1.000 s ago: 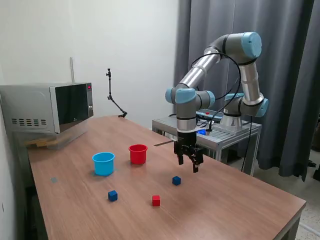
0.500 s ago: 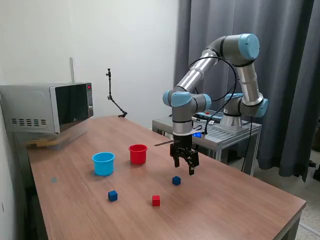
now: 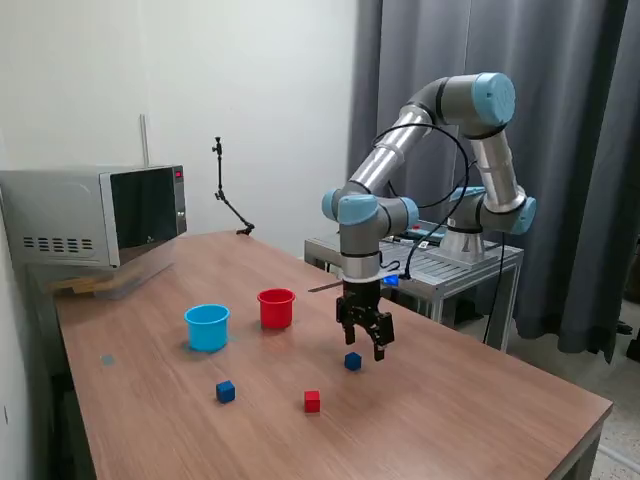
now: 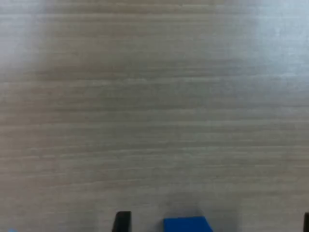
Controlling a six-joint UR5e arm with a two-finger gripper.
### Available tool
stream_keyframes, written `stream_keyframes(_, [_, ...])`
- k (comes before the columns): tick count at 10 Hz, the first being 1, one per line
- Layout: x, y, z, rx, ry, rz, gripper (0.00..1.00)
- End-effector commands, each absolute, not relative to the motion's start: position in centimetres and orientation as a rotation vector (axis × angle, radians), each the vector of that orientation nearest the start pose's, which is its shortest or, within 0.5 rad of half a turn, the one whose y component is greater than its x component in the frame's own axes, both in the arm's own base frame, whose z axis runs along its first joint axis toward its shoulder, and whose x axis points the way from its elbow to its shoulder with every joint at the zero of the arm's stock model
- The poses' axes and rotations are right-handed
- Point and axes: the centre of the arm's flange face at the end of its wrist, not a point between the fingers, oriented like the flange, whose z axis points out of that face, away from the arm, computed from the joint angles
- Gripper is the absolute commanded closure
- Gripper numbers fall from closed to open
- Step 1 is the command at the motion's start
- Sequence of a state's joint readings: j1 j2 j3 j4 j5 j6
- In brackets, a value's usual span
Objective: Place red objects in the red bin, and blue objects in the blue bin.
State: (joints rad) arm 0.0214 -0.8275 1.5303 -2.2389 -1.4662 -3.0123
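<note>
My gripper (image 3: 362, 345) is open and empty, hanging just above one dark blue cube (image 3: 352, 361) on the wooden table. In the wrist view that blue cube (image 4: 187, 224) shows between my fingertips (image 4: 122, 221), nearer to one of them. A second dark blue cube (image 3: 225, 391) and one red cube (image 3: 312, 401) lie nearer the table's front. The red cup (image 3: 276, 308) and the light blue cup (image 3: 207, 327) stand upright side by side towards the exterior view's left of my gripper. Only one red cube is in view.
A microwave (image 3: 95, 215) stands at the table's back corner on the exterior view's left. A thin black stand (image 3: 228, 195) rises at the table's far edge. A metal cart (image 3: 430, 265) holds the arm's base behind the table.
My gripper has moved towards the exterior view's left and down, from beside the blue cube to just above it. The cubes and cups have not moved.
</note>
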Motion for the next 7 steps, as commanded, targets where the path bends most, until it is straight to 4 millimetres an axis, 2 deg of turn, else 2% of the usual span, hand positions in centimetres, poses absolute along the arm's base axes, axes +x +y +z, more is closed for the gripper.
stream_keyframes(1, [-68.4, -15.7, 11.6, -2.133, 2.377, -0.137, 0.00])
stream_keyframes(4, [-68.5, -15.6, 10.4, -2.169, 2.332, -0.144, 0.00])
stream_keyframes(7, [-69.7, -14.4, 11.0, -2.205, 2.333, -0.110, 0.00])
